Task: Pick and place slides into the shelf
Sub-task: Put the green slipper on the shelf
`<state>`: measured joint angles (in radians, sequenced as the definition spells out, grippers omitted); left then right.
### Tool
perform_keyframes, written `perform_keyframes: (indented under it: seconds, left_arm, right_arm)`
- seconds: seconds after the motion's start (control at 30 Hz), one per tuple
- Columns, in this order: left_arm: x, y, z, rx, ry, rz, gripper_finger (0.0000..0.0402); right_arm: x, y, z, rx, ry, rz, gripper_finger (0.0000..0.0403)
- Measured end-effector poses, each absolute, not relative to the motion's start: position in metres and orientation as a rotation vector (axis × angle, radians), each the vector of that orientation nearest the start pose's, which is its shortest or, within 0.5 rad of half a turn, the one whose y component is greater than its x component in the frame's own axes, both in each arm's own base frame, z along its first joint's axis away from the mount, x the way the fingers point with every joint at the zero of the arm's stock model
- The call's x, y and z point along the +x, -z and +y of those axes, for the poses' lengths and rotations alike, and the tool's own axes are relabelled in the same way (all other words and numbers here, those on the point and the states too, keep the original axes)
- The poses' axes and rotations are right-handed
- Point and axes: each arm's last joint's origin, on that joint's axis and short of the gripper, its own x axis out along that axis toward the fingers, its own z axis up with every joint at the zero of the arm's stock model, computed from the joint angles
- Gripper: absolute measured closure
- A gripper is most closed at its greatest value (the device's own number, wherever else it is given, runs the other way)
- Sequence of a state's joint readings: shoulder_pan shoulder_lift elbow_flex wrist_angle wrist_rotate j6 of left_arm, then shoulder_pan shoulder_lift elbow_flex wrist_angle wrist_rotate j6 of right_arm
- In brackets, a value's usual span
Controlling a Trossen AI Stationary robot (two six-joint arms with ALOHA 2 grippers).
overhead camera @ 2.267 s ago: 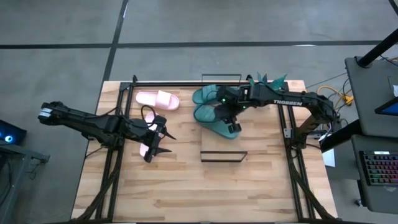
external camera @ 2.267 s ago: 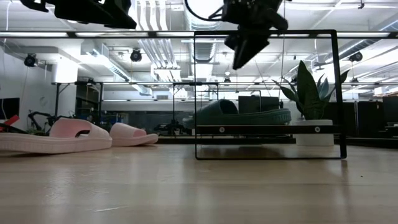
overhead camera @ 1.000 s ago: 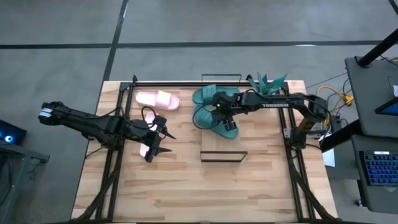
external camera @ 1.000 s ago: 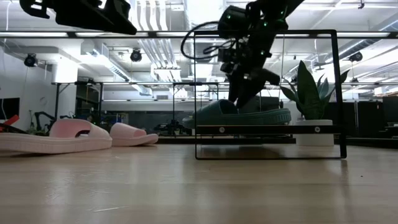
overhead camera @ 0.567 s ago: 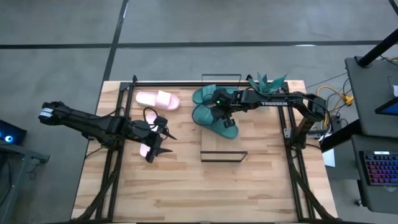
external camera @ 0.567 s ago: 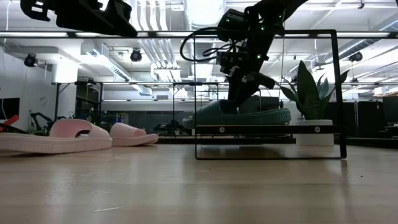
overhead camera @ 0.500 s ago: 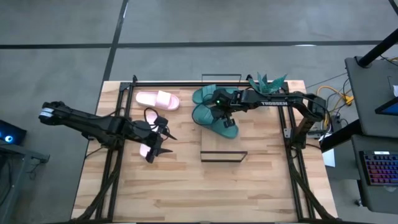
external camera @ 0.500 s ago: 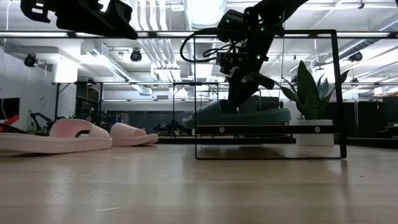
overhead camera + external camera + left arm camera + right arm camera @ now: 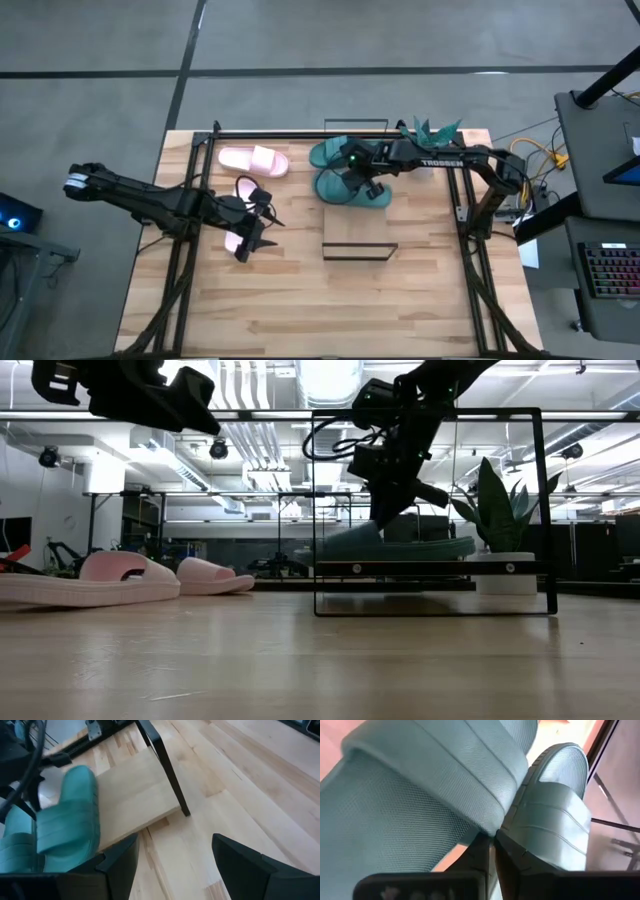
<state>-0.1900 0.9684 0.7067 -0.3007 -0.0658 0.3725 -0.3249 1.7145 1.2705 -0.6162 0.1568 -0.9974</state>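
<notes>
Two teal slides lie on the shelf [image 9: 360,252], whose plank top shows in the low view [image 9: 430,568]. One slide is at the far side [image 9: 332,153]; the other is nearer [image 9: 345,190], and my right gripper [image 9: 368,183] is shut on it from above. One pink slide [image 9: 253,160] rests sole down on the table at the far left. A second pink slide [image 9: 235,240] lies under my left gripper [image 9: 255,225], which hangs open above it and touches nothing. In the left wrist view its fingers [image 9: 240,865] stand wide apart. My right gripper [image 9: 491,852] is shut at the edge of the near teal slide's strap [image 9: 490,827], where the two slides lie side by side. The fingers slant down from the table's right. Their tips are hidden under the strap. The slide's sole [image 9: 410,548] lies about level at the plank.
A green plant in a white pot [image 9: 495,510] stands by the shelf's far right corner [image 9: 430,130]. Black frame rails [image 9: 190,250] run down both sides of the table. Bare wood lies on the near half of the table [image 9: 330,310].
My right gripper has shut on the near teal slide and rolled its wrist. The slide has turned about on the shelf, from slanting toward the near right to lying left to right. My left arm has sunk a little.
</notes>
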Motion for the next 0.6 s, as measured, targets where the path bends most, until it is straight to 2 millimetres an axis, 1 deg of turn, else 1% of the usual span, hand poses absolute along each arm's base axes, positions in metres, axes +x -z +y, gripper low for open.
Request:
perform_keyframes:
  seconds: [0.13, 0.3, 0.43, 0.6]
  left_arm:
    - [0.201, -0.264, -0.037, 0.435, 0.224, 0.536, 0.0166]
    - [0.2, -0.263, -0.037, 0.435, 0.225, 0.539, 0.0166]
    - [0.2, -0.262, -0.036, 0.436, 0.227, 0.552, 0.0166]
    - [0.199, -0.262, -0.036, 0.437, 0.228, 0.557, 0.0166]
  right_arm:
    - [0.331, -0.23, -0.123, -0.86, -0.173, 1.164, 0.0393]
    - [0.335, -0.233, -0.127, -0.932, -0.207, 1.095, 0.0394]
    - [0.335, -0.237, -0.132, -0.933, -0.19, 1.081, 0.0394]
    - [0.333, -0.239, -0.145, -0.907, -0.129, 1.064, 0.0394]
